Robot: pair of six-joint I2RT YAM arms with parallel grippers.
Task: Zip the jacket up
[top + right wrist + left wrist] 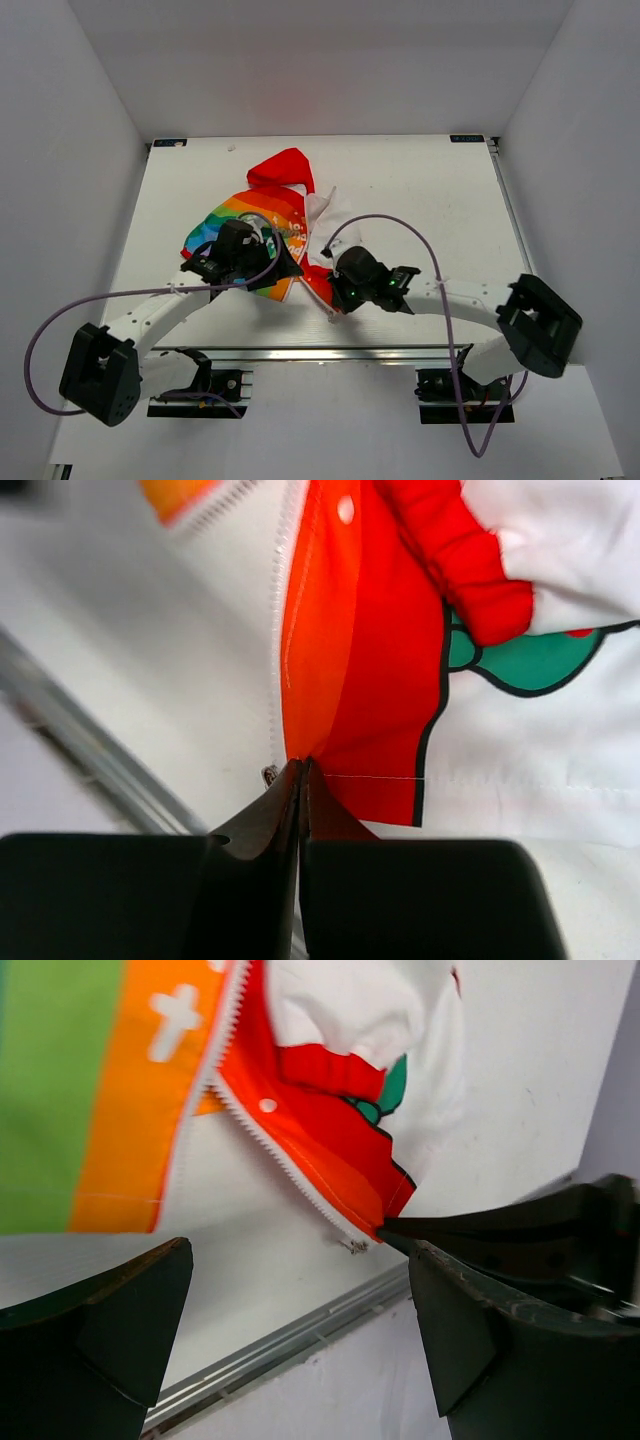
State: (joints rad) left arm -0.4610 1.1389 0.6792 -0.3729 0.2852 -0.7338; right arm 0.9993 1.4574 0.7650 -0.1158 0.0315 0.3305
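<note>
Right gripper (302, 770) jaws clamped on just the jacket (370, 680) hem corner, zipper end (270, 774) beside the tips. Thin bite, so a tug could slip it. Left gripper (300, 1255) jaws wide apart, empty.

- White table (420, 180), matte, flat; fills the middle of the top view.
- Plain white back wall (320, 60) rises from the table's far edge.
- Left wall (60, 150) and right wall (590, 130), also white, box the table in on both sides.
- Silver metal rail (330, 353) runs along the near edge; it also shows in both wrist views.
- Small dark labels (170, 142) at the two far corners.
- Light even and diffuse; shadows soft.
</note>
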